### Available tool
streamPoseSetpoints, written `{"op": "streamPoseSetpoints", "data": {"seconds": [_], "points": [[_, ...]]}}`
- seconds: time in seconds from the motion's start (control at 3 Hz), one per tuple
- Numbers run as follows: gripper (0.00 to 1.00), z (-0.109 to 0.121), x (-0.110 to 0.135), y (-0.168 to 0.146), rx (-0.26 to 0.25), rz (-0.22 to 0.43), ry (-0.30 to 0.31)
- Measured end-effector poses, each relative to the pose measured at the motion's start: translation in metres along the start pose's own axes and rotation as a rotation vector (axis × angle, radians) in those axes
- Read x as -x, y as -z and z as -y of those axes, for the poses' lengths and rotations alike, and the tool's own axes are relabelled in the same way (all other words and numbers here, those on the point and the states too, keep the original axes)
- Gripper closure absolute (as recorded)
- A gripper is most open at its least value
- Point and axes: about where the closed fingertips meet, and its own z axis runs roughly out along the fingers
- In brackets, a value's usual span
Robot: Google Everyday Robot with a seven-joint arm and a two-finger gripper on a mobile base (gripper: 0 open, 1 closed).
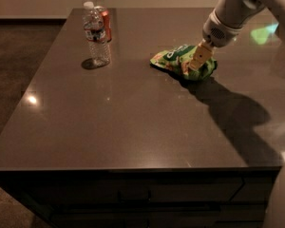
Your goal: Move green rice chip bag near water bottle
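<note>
One dark glossy table, brown carpet; pincer on green rice chip bag, grip unclear.

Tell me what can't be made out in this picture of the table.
Camera view:
The green rice chip bag: right part hidden under the hand on it; lettering too small.
The soda can: mostly behind the water bottle.
The arm: cut off by the top edge.

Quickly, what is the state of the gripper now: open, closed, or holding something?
Gripper: down on the green rice chip bag, well apart from the water bottle; open or closed cannot be told.
</note>
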Motion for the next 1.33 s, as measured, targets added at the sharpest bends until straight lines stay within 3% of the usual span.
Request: {"op": "streamPoseSetpoints", "data": {"seconds": [0.33, 0.67, 1.33], "points": [[0.86, -0.006, 0.007, 0.007, 0.001, 0.010, 0.016], [1.00, -0.016, 0.023, 0.021, -0.005, 0.039, 0.056], [1.00, -0.053, 0.070, 0.031, 0.031, 0.102, 0.189]]}}
